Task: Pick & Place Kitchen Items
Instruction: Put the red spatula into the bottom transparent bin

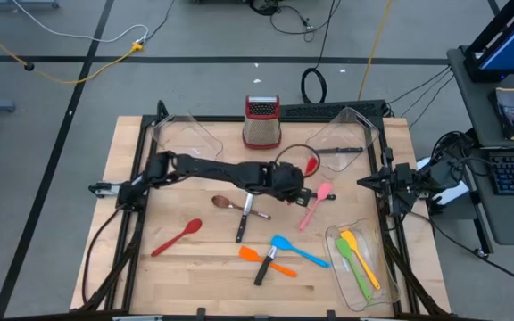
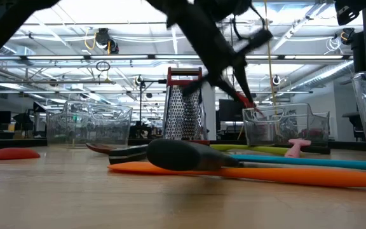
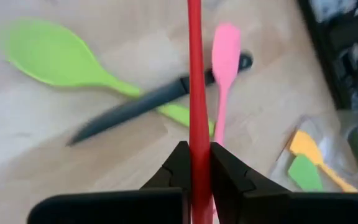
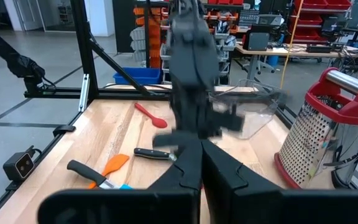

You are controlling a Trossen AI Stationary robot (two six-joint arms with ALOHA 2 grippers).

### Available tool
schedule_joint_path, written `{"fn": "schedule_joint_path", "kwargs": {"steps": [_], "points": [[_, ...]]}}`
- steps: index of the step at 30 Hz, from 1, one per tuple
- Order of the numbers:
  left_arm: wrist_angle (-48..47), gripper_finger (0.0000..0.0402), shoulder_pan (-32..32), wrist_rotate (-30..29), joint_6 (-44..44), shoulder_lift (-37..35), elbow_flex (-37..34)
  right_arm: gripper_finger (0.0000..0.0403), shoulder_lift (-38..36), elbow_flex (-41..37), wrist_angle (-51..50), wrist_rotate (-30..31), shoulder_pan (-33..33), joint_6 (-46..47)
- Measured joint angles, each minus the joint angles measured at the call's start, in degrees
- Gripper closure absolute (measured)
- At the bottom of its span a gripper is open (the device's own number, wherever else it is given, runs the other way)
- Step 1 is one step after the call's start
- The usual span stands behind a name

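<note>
Over the wooden table [image 1: 186, 267], the left gripper [image 3: 196, 163], clamped on a red spoon [image 3: 194, 74], should lift slowly and straight.

Both arms are dark, nearly black, built of slim tubular links joined by thicker rounded joints. The left arm runs as a jointed dark bar through the middle of the high view, with a black cable looping in an arc above its wrist near the left claw [image 1: 303, 190]. The right arm shows as a compact dark cluster at the right edge of the surface [image 1: 150, 267], with cables trailing off behind it. In each wrist view the fingers are matte black, wedge-shaped, with angular stepped faces rising from a flat black crossbar; the right claw [image 4: 201, 163] looks the same.
</note>
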Motion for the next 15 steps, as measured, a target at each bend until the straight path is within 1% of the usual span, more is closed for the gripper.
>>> {"fn": "schedule_joint_path", "kwargs": {"steps": [5, 9, 12, 15], "points": [[-4.65, 0.0379, -1.57, -11.55, 1.87, -7.20, 0.07, 0.0403, 0.02, 0.00, 0.04, 0.06, 0.00, 0.01], [-5.86, 0.0379, -3.05, -19.41, 3.95, -11.93, 0.09, 0.0403, 0.12, 0.00, 0.56, 0.19, -0.02, 0.06], [-4.84, 0.0379, -4.21, -22.79, 6.56, -14.96, 0.09, 0.0403, 0.38, -0.44, 2.47, 0.20, -0.02, 0.09], [-2.00, 0.0379, -4.82, -23.65, 10.88, -17.23, 0.09, 0.0403, 0.49, -2.06, 6.18, 0.20, -0.02, -0.28]]}}
